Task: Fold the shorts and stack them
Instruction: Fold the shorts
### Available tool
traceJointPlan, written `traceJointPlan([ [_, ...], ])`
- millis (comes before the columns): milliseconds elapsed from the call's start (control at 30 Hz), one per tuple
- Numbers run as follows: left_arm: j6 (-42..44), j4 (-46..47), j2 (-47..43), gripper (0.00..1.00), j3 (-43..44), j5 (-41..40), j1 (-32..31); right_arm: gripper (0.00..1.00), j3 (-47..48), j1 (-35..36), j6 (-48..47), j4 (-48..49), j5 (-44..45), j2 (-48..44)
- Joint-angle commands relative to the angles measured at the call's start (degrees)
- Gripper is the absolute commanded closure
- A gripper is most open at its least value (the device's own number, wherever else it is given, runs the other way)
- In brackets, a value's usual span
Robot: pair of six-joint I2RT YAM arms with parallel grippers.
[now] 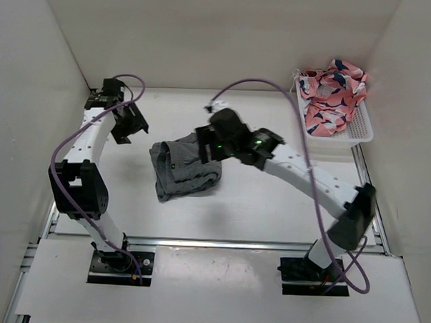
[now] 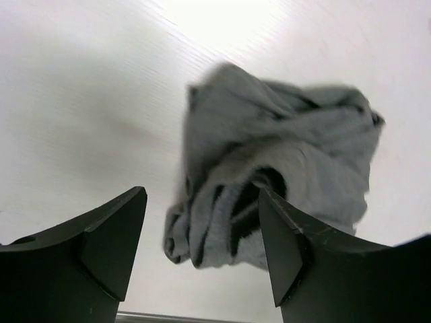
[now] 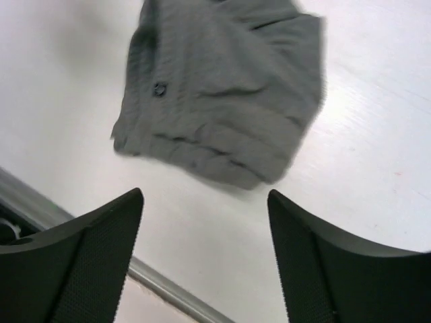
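The left jaws and the right jaws both stand wide apart, released, holding nothing; the shorts [image 1: 185, 171] lie crumpled on the counter [image 1: 270, 214] between them

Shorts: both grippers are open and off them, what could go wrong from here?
1. The shorts lie in a rumpled, uneven bundle; a pinch at one edge may catch only the top layer and pull the fold apart.
2. The open right gripper hangs at their right edge; lowering there could snag and drag the cloth, while the left gripper stands too far left to pin it.
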Motion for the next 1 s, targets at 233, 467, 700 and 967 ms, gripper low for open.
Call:
traceJointPlan([
  [233,3.9,-2.3,2.4,0.00,-1.1,0.5,-15.5,0.03,-23.8,-16.3,11.9,11.0,-23.6,-5.5],
  [467,3.9,1.6,11.3,0.06,-1.6,5.8,-15.5,0.00,-27.2,-19.9,17.0,20.7,-35.3,2.4],
  [700,3.3,1.6,11.5,0.90,0.3,5.6,-16.0,0.02,-25.2,-22.8,16.6,23.2,-39.4,8.1],
  [967,2.7,-2.6,7.9,0.90,4.2,6.1,-12.3,0.13,-20.9,-20.9,11.0,18.8,-33.5,9.8],
])
